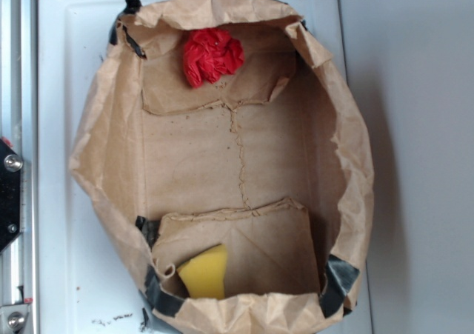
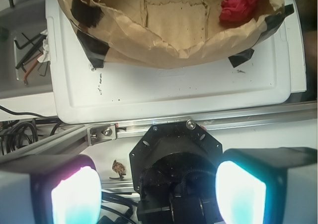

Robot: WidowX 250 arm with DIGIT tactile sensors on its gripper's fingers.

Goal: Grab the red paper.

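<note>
The red paper [image 1: 212,55] is a crumpled bright red wad lying on the floor of a big brown paper bag [image 1: 111,149], at the bag's far end. In the wrist view the red paper [image 2: 239,3] shows at the top right, inside the bag [image 2: 149,47]. My gripper [image 2: 159,194] is far from it, over the robot's black base, well outside the bag. Its two glowing pads [image 2: 241,191] stand wide apart with nothing between them. The gripper does not appear in the exterior view.
A yellow sponge-like block [image 1: 204,272] lies at the bag's near end. The bag sits on a white tray [image 1: 59,89] with black tape at its corners. An aluminium rail [image 2: 149,127] runs beside the tray [image 2: 174,92]; hex keys [image 2: 30,52] lie at the left.
</note>
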